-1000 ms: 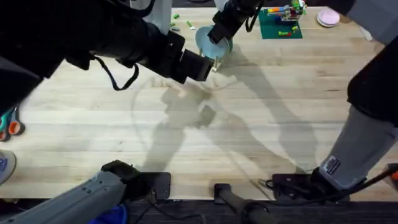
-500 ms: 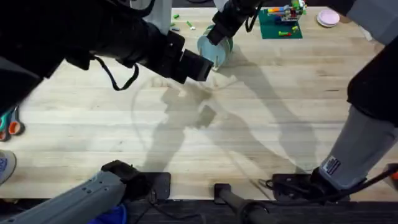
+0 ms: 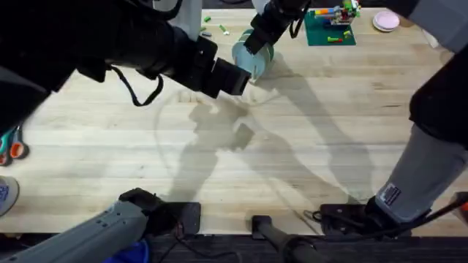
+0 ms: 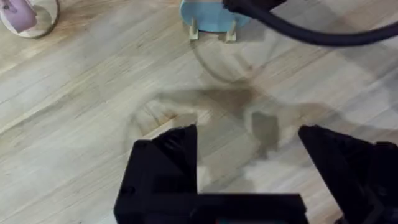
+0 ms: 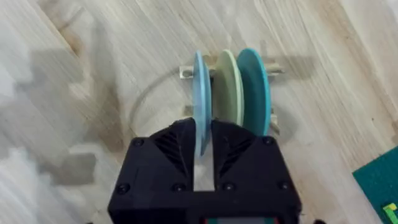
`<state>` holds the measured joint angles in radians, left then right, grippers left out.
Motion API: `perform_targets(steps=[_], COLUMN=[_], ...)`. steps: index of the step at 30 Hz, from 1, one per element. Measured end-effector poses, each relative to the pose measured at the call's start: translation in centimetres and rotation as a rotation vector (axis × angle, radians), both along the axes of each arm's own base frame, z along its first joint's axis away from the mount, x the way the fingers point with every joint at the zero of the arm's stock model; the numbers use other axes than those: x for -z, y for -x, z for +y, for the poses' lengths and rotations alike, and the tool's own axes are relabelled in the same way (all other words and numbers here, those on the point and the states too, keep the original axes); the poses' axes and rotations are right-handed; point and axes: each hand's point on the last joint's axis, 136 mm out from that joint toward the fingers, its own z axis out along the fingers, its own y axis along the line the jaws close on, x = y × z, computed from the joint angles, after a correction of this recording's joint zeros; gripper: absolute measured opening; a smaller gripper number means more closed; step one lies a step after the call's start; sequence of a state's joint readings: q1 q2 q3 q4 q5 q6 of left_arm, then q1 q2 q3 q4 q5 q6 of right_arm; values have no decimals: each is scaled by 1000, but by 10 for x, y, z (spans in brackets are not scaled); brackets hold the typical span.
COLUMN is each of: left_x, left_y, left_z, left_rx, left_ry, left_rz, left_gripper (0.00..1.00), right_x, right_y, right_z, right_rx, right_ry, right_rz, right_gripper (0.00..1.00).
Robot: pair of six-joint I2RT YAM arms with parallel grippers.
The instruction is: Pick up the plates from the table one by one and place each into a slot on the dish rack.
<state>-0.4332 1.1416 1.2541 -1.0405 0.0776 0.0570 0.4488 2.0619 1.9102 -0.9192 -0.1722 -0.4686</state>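
Three plates stand upright side by side in the dish rack (image 5: 277,70): pale blue (image 5: 200,87), cream (image 5: 227,87) and teal (image 5: 255,87). My right gripper (image 5: 204,134) is starting to open at the top edge of the pale blue plate, which sits in the outer slot. From overhead, the right gripper (image 3: 257,42) reaches over the rack (image 3: 253,75) at the far middle of the table (image 3: 307,146). My left gripper (image 4: 249,155) hovers open and empty over bare wood, a little short of the rack (image 4: 194,31) and the pale blue plate (image 4: 208,14).
A green brick baseplate (image 3: 329,28) with small bricks lies right of the rack, with a pink-white dish (image 3: 385,20) beyond it. Loose green bricks (image 3: 212,25) lie behind the left arm. Scissors (image 3: 11,148) rest at the left edge.
The right gripper has started to open at the pale blue plate, which stands upright in the rack, beside the cream plate. The left arm has stayed still.
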Motion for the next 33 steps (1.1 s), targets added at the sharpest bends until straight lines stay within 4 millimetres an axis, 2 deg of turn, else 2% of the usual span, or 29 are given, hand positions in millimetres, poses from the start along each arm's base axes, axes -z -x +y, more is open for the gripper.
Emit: perform_targets(steps=[6,11,14,15,17,19,23,33], left_x=[0,0,0,0,0,0,0,1], left_y=[0,0,0,0,0,0,0,1], left_z=[0,0,0,0,0,0,0,1], left_rx=[0,0,0,0,0,0,0,0], left_ry=[0,0,0,0,0,0,0,-3], left_rz=[0,0,0,0,0,0,0,5], left_gripper=[993,993,993,993,994,993,994,995], right_x=[-24,-55,-67,-71,-76,-81,-90,-96], right_y=[10,19,25,28,33,37,48,68], right_z=[-5,-13,-20,-22,-26,-29,-35,-45], right_rx=[-2,6,15,18,19,19,16,13], right_ry=[-7,-7,9,13,21,23,32,56], right_rz=[-19,-58,-71,-70,-73,-75,-71,-34], right_gripper=[270,390,482,570,834,926,991,994])
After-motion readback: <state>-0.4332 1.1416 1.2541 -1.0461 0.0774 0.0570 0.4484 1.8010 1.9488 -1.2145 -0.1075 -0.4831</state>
